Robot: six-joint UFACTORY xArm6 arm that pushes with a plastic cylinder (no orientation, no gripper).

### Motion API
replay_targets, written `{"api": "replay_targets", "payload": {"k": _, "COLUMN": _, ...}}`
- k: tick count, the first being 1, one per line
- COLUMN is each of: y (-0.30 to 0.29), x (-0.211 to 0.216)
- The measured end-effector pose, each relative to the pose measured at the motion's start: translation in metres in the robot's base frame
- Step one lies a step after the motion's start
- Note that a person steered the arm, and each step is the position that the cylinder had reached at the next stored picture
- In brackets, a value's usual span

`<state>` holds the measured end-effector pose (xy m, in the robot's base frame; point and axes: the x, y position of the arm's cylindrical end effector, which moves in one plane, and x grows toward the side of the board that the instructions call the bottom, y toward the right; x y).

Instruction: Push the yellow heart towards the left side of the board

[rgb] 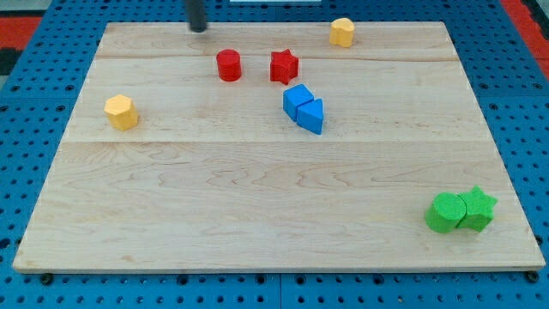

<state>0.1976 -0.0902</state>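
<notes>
Two yellow blocks lie on the wooden board (257,206). One yellow block (342,32), which looks like the heart, sits near the view's top edge, right of centre. The other yellow block (121,112), more like a hexagon, sits at the view's left. My tip (199,28) rests near the board's top edge, left of centre. It is well to the left of the heart-like block and up and to the left of the red cylinder (228,65). It touches no block.
A red star (284,66) sits right of the red cylinder. A blue cube (298,100) and a blue triangle (312,116) touch below the star. A green cylinder (444,213) and a green star (476,209) touch at the bottom right.
</notes>
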Motion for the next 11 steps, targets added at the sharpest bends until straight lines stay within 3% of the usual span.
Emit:
{"api": "replay_targets", "payload": {"k": 1, "y": 0.093, "x": -0.006}}
{"api": "replay_targets", "payload": {"k": 5, "y": 0.238, "x": -0.006}}
{"api": "replay_targets", "payload": {"k": 6, "y": 0.308, "x": -0.003}}
{"api": "replay_targets", "payload": {"k": 7, "y": 0.302, "x": 0.004}}
{"api": "replay_targets", "payload": {"k": 9, "y": 0.237, "x": 0.037}}
{"api": "replay_targets", "payload": {"k": 11, "y": 0.211, "x": 0.014}}
